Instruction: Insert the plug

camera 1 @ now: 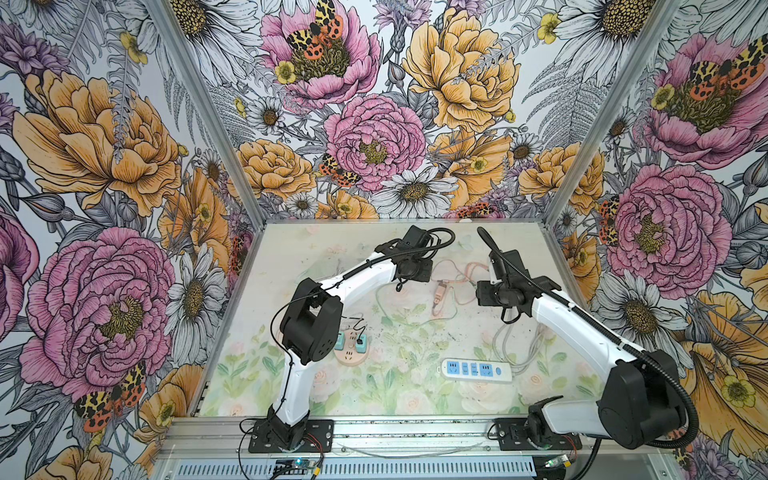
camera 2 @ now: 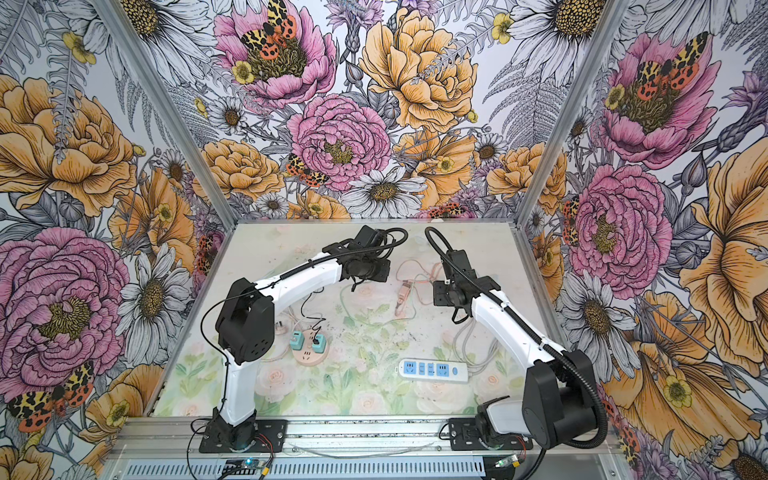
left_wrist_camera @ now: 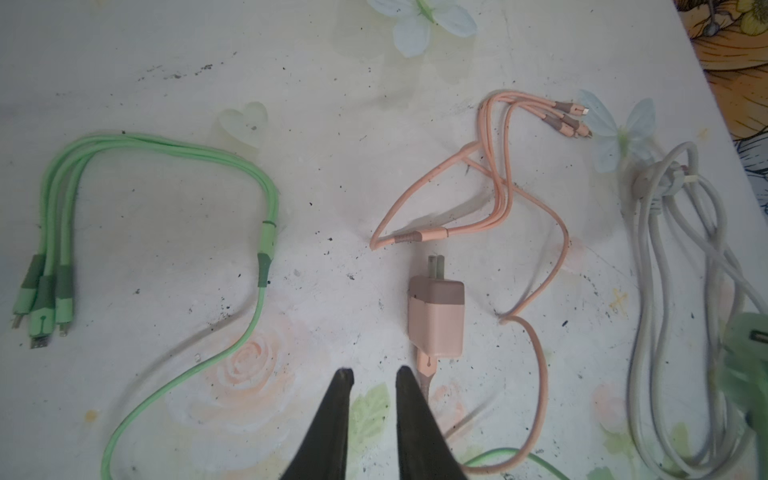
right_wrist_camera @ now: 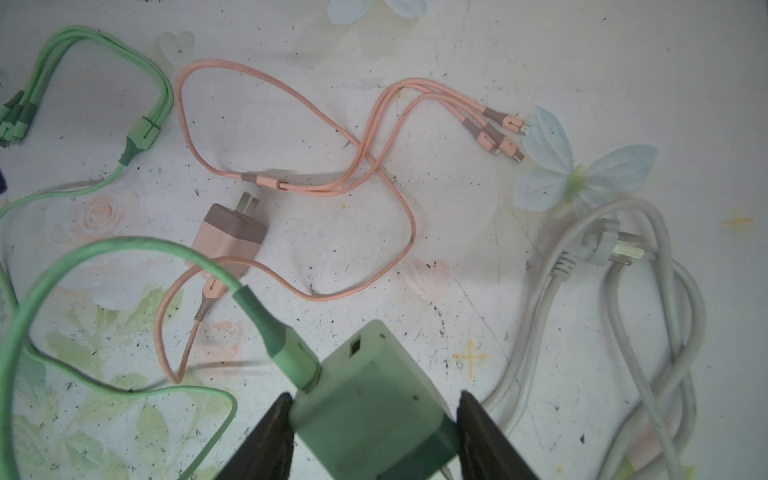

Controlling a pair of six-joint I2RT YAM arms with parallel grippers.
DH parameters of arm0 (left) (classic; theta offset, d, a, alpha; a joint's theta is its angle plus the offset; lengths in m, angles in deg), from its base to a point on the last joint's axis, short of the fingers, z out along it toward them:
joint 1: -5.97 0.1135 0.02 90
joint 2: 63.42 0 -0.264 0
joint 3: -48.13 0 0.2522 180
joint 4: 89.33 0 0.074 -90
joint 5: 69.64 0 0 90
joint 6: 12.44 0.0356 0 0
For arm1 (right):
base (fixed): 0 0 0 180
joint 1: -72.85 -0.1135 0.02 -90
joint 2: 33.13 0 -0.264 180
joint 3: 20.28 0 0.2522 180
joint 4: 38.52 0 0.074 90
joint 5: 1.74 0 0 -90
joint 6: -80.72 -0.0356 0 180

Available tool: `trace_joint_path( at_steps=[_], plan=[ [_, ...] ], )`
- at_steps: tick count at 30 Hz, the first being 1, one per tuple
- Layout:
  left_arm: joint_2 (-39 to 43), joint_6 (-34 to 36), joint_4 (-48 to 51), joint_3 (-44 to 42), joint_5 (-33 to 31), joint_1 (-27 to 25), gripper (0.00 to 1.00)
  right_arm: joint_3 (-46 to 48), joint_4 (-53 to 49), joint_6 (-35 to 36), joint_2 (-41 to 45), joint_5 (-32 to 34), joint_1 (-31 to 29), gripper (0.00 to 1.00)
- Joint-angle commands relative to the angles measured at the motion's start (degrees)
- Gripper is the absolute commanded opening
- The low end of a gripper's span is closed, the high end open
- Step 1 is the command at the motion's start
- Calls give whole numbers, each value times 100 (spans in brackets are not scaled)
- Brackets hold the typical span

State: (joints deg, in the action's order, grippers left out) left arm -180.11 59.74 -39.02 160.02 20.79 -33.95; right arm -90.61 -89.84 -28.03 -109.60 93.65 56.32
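1. We see the green plug point(right_wrist_camera: 365, 374) clamped between the jaws of the right gripper point(right_wrist_camera: 374, 398). It is lifted clear of the table point(right_wrist_camera: 540, 62), and its green cable point(right_wrist_camera: 104, 245) arcs away from one corner.
2. The right arm point(camera 1: 582, 324) reaches from its base at the front right diagonally toward the back middle, with its wrist bent downward. In both top views the wrist hides the green plug.
3. The left gripper point(left_wrist_camera: 374, 374) hovers over the table with its jaws a little apart and nothing between them. It is just beside the cable end of a pink plug point(left_wrist_camera: 436, 320) lying flat.
4. The left arm point(camera 1: 357, 278) rises from its front base, bends at the elbow and stretches to the back middle, so the two wrists face each other.
5. A white power strip point(camera 1: 476, 370) lies nearer the front, well apart from both grippers.
6. A round socket point(camera 1: 351, 353) sits by the left elbow, and a white cord point(right_wrist_camera: 623, 291) lies coiled off to the side.
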Motion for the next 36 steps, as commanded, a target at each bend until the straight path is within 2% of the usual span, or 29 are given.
trace_joint_path(
  at_steps=[1,5,16,21,27,36],
  plan=[
    [401,-77,-318,-259,-32,-73,23,-178,-161,-306,318,158,-5,28],
    [680,-63,-324,-523,-31,-155,23,105,-173,-588,545,-51,-1,28],
    [878,-46,-426,-831,272,-372,25,859,-192,-1533,906,47,117,29],
    [761,-24,-426,-855,407,-568,30,1157,-184,-1804,1098,111,503,30],
    [725,-96,-612,-1018,449,-657,31,1477,99,-2033,965,-234,996,29],
    [802,-178,-734,-1292,451,-664,31,1341,344,-2075,523,-228,1065,27]
  ],
)
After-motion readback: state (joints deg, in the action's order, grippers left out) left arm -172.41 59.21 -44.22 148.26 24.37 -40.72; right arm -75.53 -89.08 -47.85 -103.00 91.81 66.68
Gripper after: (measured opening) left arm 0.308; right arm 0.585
